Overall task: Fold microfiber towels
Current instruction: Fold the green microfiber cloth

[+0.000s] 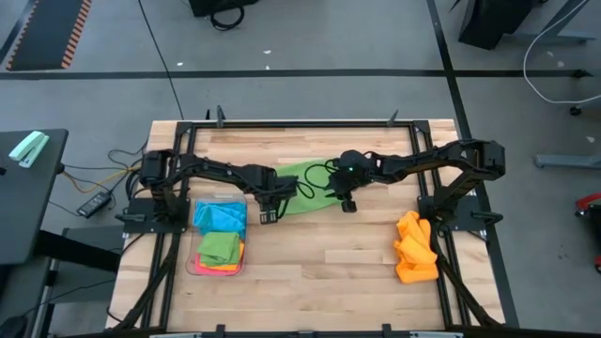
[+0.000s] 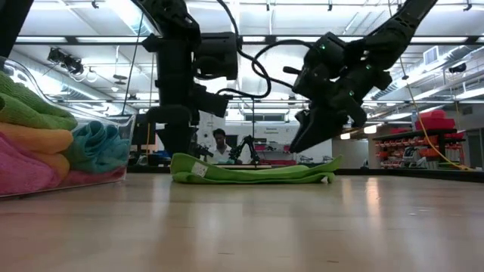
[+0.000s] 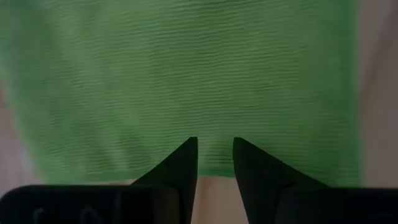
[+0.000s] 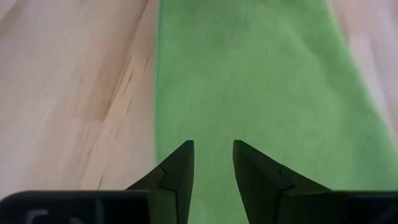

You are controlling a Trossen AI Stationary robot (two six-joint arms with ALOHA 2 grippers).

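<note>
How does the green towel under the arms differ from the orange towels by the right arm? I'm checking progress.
The green towel lies flat, spread at the table's middle; the orange towels sit bunched in a heap near the right edge. Both claws hang over the green one; none is near the orange. Both rest on the wooden table.

Green towel flat on table, two claws above it, tray of folded towels left

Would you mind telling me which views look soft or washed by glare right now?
Low view: the near table is blurred and the ceiling lights glare. Left wrist view: the green towel fills most of the frame, its weave sharp. Right wrist view: the wood looks soft.
</note>
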